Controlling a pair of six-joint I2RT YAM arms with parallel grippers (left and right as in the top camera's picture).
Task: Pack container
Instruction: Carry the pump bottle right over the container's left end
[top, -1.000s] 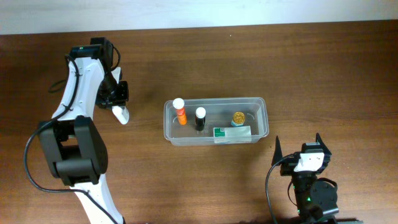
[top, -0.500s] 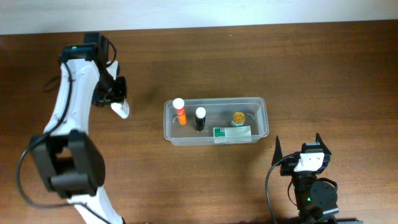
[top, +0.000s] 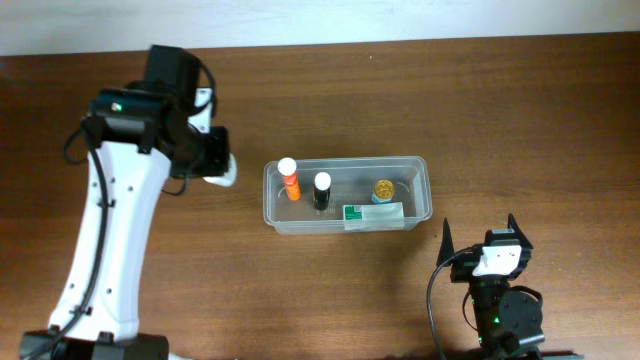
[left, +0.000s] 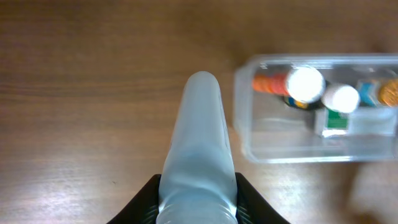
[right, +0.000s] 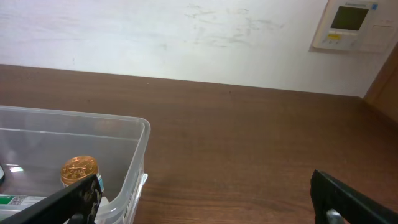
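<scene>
Container (top: 346, 160) of clear plastic sits near the middle of the brown tabletop (top: 530, 100), its long side running from 9 to 3 o'clock in the overhead view. Four things are in it. An orange bottle (top: 290, 180) with a white cap is at the 9 o'clock end, and a black bottle (top: 321, 192) with a white cap is just beside it toward 3 o'clock. A gold-lidded jar (top: 384, 189) stands near the 3 o'clock end, and a green-and-white box (top: 373, 214) lies along the 6 o'clock wall below the jar.

The left gripper (top: 222, 170) hangs at 9 o'clock from the container, just beside its short end but apart from it. It is closed tight on a white tube (left: 198, 137). In the left wrist view the tube runs up from between the jaws, rounded end toward 12 o'clock, with the container at 2 o'clock from it.

The right gripper (top: 479, 238) rests at 4 o'clock from the container, near the tabletop's 6 o'clock edge. Its jaws are spread wide and hold nothing. Its wrist view shows one corner of the container with the jar inside.
</scene>
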